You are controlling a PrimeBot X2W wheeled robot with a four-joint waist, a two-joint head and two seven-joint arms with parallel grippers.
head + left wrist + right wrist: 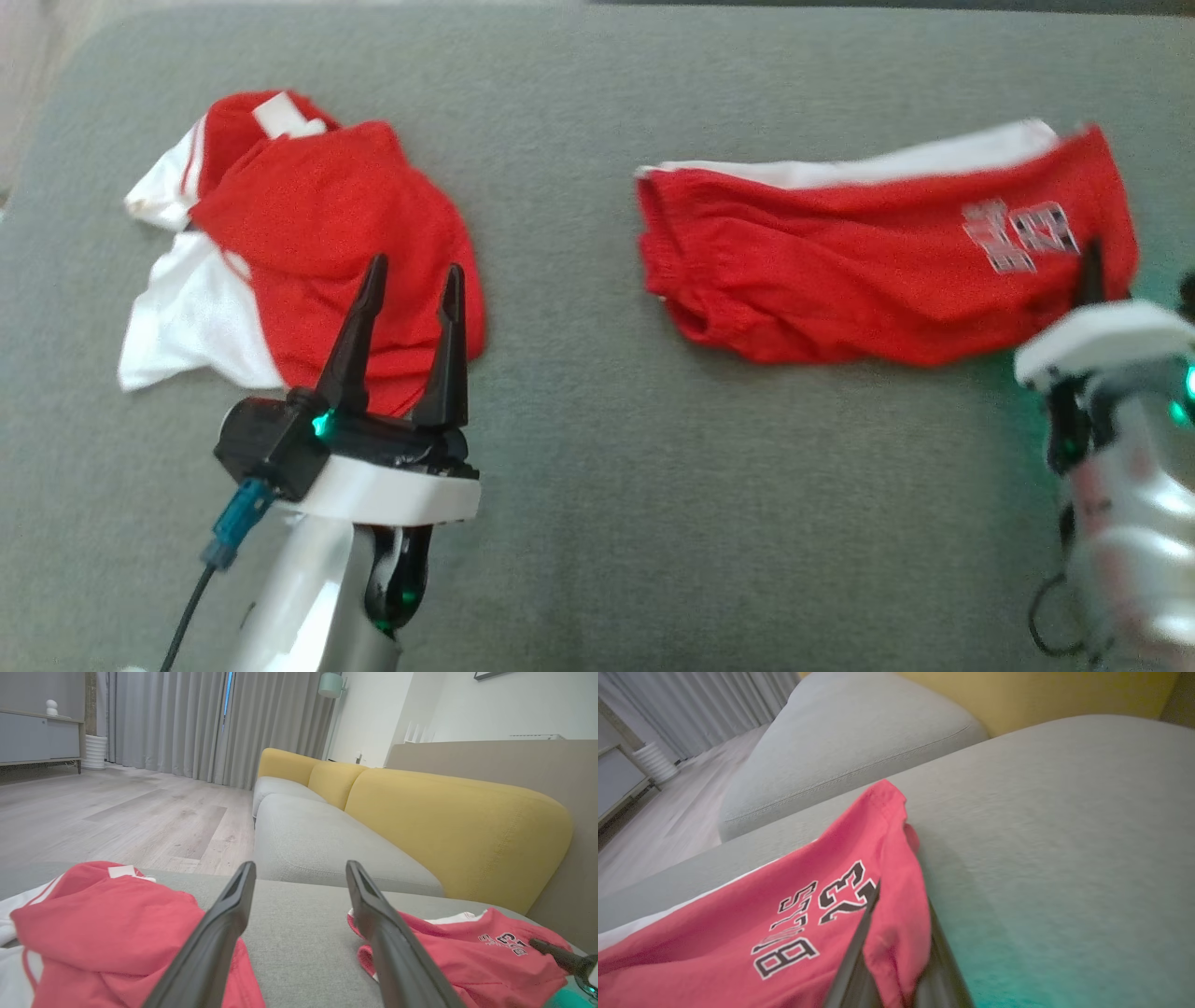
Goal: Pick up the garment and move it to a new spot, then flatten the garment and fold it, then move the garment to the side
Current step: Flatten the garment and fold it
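Note:
The garment (840, 257), red shorts with a white band and black-and-white lettering, lies stretched out on the right of the grey cushion (579, 448). My right gripper (1090, 257) is at its right end, shut on the shorts' edge. In the right wrist view a fold of the garment (794, 914) is pinched between that gripper's (901, 910) two fingers. My left gripper (416, 268) stands open over the near edge of a second, crumpled red and white garment (299, 224), holding nothing. In the left wrist view the left gripper (300, 865) points between both garments.
The cushion's rounded left edge (37, 131) drops off beside the crumpled garment. A grey sofa seat (322, 844) with yellow back cushions (448, 816) lies beyond, with wooden floor (117, 816) to its left. Bare cushion lies between the two garments and in front of them.

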